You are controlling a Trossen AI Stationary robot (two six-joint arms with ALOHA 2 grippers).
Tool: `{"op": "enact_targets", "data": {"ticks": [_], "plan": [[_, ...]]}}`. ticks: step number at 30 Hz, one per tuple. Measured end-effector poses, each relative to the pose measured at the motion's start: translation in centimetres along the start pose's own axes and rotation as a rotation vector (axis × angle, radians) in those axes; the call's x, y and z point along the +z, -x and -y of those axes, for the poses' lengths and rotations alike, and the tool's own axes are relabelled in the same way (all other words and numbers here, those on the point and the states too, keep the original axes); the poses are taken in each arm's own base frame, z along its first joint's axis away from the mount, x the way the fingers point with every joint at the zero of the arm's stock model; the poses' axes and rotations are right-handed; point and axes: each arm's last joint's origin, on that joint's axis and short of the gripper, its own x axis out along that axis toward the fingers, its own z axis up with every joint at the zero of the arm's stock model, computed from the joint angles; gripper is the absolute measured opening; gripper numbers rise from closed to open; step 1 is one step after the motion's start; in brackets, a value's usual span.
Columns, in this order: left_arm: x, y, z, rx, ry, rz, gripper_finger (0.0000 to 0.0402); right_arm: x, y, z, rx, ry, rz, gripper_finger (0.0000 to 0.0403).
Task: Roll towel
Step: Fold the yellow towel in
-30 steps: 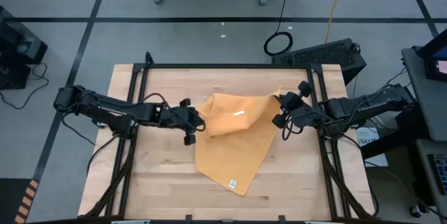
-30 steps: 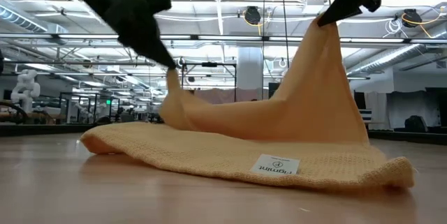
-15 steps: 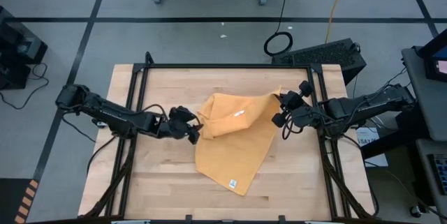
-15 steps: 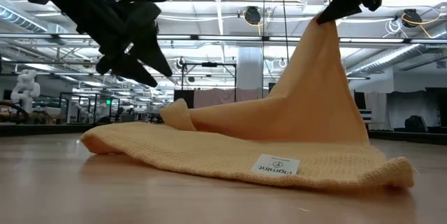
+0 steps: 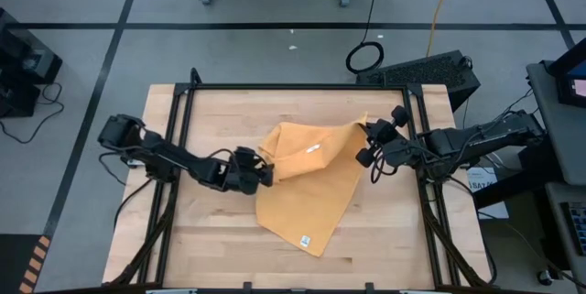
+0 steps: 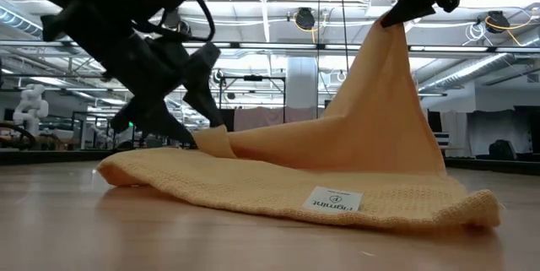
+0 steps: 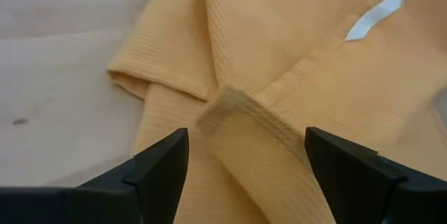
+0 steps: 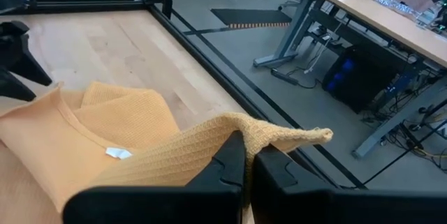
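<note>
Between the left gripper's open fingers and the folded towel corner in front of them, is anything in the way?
No. In the left wrist view the left gripper stands open at the towel's folded corner, with only towel cloth between and beyond its fingers.

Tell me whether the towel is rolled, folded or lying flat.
Partly folded, not rolled: the towel has one corner lifted by the right gripper, another flopped over by the open left gripper.

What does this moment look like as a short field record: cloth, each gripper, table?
cloth: mustard-yellow knitted towel, partly spread on the table, one corner lifted, white tag at the near edge
left gripper: left gripper open, low beside a folded towel corner, holding nothing
right gripper: right gripper shut on the towel's raised corner, held high above the table
table: light wooden table with a black frame
task stage: towel not yet rolled
</note>
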Motion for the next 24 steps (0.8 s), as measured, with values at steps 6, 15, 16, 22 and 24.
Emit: {"op": "enact_targets", "data": {"ticks": [6,15,16,22,24], "plan": [[0.2,-1.1,0.6,0.03,-0.011,0.024,0.0289,0.0,0.0,0.0,0.003,-0.011,-0.001,0.0],[1.5,-1.6,1.6,0.004,-0.026,0.001,0.0289,0.1,0.0,0.0,0.004,-0.019,0.003,0.0],[1.6,-1.7,1.5,0.004,-0.03,-0.01,0.0288,0.1,0.0,0.0,0.004,-0.021,0.003,0.0],[2.1,-2.3,0.8,0.05,-0.039,-0.042,0.0253,0.1,0.0,0.0,0.004,-0.022,0.004,0.0],[2.3,-2.5,0.6,0.061,-0.051,-0.042,0.0237,0.1,0.0,0.0,0.004,-0.022,0.005,0.0]]}}
